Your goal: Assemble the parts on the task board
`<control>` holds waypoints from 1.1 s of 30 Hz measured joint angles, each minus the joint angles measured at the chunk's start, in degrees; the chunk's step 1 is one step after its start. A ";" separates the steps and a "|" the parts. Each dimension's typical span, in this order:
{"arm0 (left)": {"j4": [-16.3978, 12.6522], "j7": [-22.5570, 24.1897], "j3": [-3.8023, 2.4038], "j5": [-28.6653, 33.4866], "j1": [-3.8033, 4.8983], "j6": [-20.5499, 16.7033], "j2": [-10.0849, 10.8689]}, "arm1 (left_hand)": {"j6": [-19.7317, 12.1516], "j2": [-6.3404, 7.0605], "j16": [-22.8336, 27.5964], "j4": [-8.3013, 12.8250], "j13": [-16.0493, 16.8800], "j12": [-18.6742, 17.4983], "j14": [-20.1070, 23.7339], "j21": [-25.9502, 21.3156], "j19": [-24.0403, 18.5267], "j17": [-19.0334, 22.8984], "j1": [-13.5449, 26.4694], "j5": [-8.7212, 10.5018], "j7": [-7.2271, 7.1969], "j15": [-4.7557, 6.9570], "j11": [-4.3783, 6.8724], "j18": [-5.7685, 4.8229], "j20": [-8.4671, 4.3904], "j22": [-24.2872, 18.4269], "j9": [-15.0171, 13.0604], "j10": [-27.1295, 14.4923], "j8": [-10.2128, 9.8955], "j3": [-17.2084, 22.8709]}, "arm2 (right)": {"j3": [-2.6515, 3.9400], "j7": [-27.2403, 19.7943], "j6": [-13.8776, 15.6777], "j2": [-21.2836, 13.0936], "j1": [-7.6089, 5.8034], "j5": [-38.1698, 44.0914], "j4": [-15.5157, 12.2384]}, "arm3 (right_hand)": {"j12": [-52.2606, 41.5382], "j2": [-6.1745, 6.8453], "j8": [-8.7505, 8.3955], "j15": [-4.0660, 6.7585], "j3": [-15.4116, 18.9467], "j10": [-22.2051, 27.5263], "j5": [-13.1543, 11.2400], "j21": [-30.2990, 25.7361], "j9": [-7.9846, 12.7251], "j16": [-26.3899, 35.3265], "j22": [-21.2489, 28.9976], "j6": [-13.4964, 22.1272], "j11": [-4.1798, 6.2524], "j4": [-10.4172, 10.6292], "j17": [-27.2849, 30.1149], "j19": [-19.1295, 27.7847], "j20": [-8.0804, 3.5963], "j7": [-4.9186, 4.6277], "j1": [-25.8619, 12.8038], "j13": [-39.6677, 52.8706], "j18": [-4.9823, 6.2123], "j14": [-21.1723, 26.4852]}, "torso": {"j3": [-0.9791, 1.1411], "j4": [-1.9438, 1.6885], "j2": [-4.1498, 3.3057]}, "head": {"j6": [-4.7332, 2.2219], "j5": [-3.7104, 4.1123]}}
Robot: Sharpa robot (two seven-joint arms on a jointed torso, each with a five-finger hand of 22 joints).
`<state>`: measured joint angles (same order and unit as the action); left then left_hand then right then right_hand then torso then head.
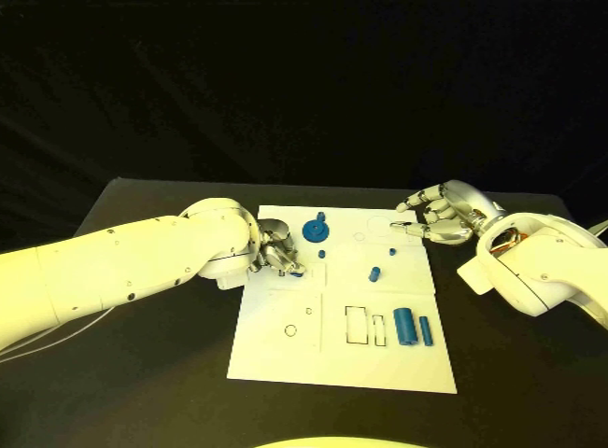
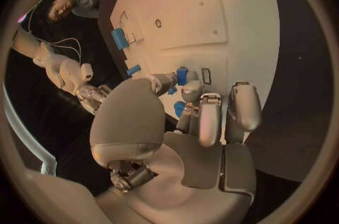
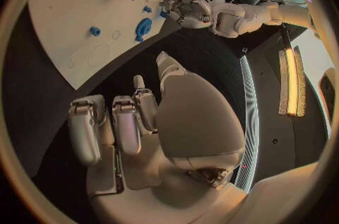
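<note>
the task board (image 1: 344, 355) lies mid-bench (image 1: 142, 392), its left edge partly hidden by the left hand (image 1: 276, 254), which pinches a small blue part (image 2: 182, 75) over it. the right hand (image 1: 438, 213) hovers at the board's far right corner, fingers curled, holding nothing.

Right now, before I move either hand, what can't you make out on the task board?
- Left silver hand: head view, its own fingers hide whether it pinches a small blue part; left wrist view shows blue at its fingertips, grip unclear.
- White task board: outlined slots too small to tell depth.
- Right silver hand: seems empty; underside hidden.
</note>
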<state>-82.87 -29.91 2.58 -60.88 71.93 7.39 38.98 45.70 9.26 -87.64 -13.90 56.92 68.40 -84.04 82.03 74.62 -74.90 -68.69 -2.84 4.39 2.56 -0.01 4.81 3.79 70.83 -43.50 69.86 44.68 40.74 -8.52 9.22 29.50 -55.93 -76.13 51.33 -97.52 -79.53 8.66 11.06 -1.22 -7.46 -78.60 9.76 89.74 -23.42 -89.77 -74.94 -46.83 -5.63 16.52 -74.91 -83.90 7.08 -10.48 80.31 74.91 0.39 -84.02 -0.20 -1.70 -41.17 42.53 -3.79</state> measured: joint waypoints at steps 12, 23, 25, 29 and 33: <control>0.19 -0.02 0.04 0.01 -0.04 0.17 -0.21 | 1.14 0.41 -0.55 3.06 0.69 0.61 0.00 0.22 0.50 0.00 4.18 0.04 -0.32 0.42 0.42 0.00 -0.07 0.51 -7.11 0.84 0.27 3.38 | 0.00 0.00 0.00 0.05 0.00 0.00 0.06 | 0.00 0.00 0.00 0.00 0.00 0.00 0.00 0.00 0.00 0.00 0.01 0.00 0.00 0.00 0.00 0.00 0.00 0.00 0.00 0.00 0.00 0.00 | 0.04 0.01 -0.01 | 0.23 -0.07; 0.53 -0.14 0.04 0.02 -0.04 0.19 -0.51 | 1.73 0.71 -0.56 4.45 0.95 0.66 0.03 0.22 0.83 -0.04 6.59 0.06 -0.49 0.45 0.62 0.00 -0.40 0.81 -7.61 1.04 0.28 4.26 | 0.00 -0.06 0.00 0.09 0.02 0.00 0.10 | 0.00 0.00 0.00 0.00 0.00 0.00 0.00 0.00 0.00 0.00 0.01 0.00 0.00 0.00 0.01 0.00 0.00 0.00 0.00 0.04 0.00 0.00 | 0.08 0.05 -0.01 | 0.36 -0.12; 0.59 -0.17 0.04 0.03 -0.04 0.19 -0.56 | 1.75 0.71 -0.56 4.62 0.95 0.82 0.21 0.22 0.83 -0.04 6.59 0.06 -0.50 0.62 0.61 0.00 -0.40 0.81 -7.61 1.04 0.28 4.10 | 0.00 -0.07 0.00 0.09 0.02 0.00 0.11 | 0.00 0.00 0.00 0.00 0.00 0.00 0.00 0.00 0.00 0.00 0.01 0.00 0.00 0.00 0.00 0.00 0.00 0.00 0.00 0.04 0.00 0.00 | 0.08 0.06 0.00 | 0.36 -0.12; 0.72 -0.20 0.04 0.04 -0.04 0.19 -0.66 | 2.03 0.71 -0.56 4.63 0.95 0.82 0.21 0.22 0.83 -0.04 7.18 0.06 -0.79 0.62 0.61 0.00 -0.40 0.81 -7.61 1.03 0.27 3.96 | 0.00 -0.08 0.00 0.08 0.02 0.00 0.11 | 0.00 0.00 0.00 0.00 0.00 0.00 0.00 0.00 0.00 0.00 0.02 0.00 0.00 0.00 0.01 0.00 0.00 0.00 0.00 0.04 0.00 0.00 | 0.08 0.05 0.01 | 0.37 -0.07; 0.85 -0.23 0.05 0.04 -0.04 0.18 -0.80 | 2.88 0.69 -0.56 3.79 1.13 0.82 0.21 0.22 0.83 -0.04 7.95 0.06 -1.25 0.62 0.72 0.00 -0.40 0.81 -7.80 1.52 0.00 2.81 | 0.00 -0.11 0.00 0.08 0.02 0.00 0.13 | 0.00 0.00 0.00 0.00 0.00 0.00 0.00 0.00 0.00 0.00 0.02 0.00 0.00 0.00 0.01 0.00 0.00 0.00 0.00 0.04 0.00 0.00 | 0.07 0.05 0.02 | 0.41 -0.04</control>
<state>-82.01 -30.14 2.63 -60.83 71.89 7.57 38.18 48.58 9.96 -88.20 -10.11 58.05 69.22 -83.83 82.25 75.45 -74.94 -60.74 -2.78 3.14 3.18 0.72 4.81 3.39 71.63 -51.30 71.39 44.68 43.54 -8.52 9.11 29.51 -55.85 -76.11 51.33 -97.40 -79.53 8.66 11.06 -1.22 -7.46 -78.60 9.76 89.74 -23.43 -89.77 -74.92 -46.83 -5.63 16.52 -74.90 -83.90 7.08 -10.48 80.31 74.95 0.39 -84.02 -0.13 -1.65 -41.15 42.94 -3.83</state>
